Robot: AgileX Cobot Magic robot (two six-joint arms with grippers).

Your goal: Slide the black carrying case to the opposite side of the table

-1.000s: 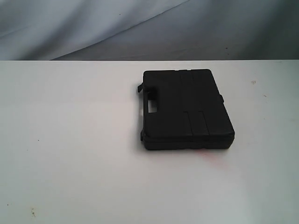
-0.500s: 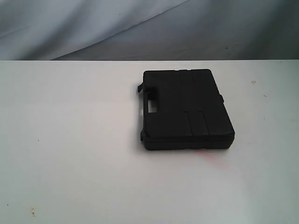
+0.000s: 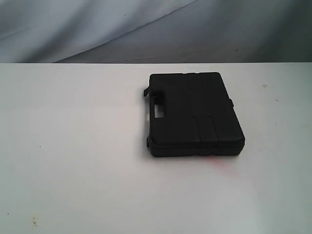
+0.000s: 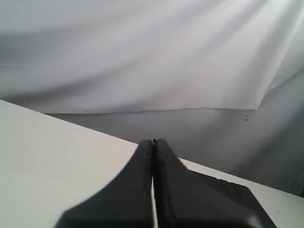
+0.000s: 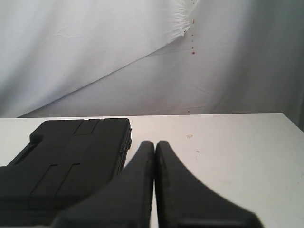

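The black case [image 3: 194, 113] lies flat on the white table [image 3: 73, 146], right of centre in the exterior view, its cut-out handle facing left. Neither arm shows in that view. In the left wrist view my left gripper [image 4: 153, 141] is shut with nothing held, and a corner of the case [image 4: 237, 197] shows beyond its fingers. In the right wrist view my right gripper [image 5: 155, 142] is also shut and empty, with the case [image 5: 71, 156] lying close beside it, apart from the fingers.
A grey-white cloth backdrop [image 3: 146, 29] hangs behind the table's far edge. A faint red smear [image 3: 217, 161] marks the table just in front of the case. Tiny dark specks [image 3: 34, 223] dot the near left of the table.
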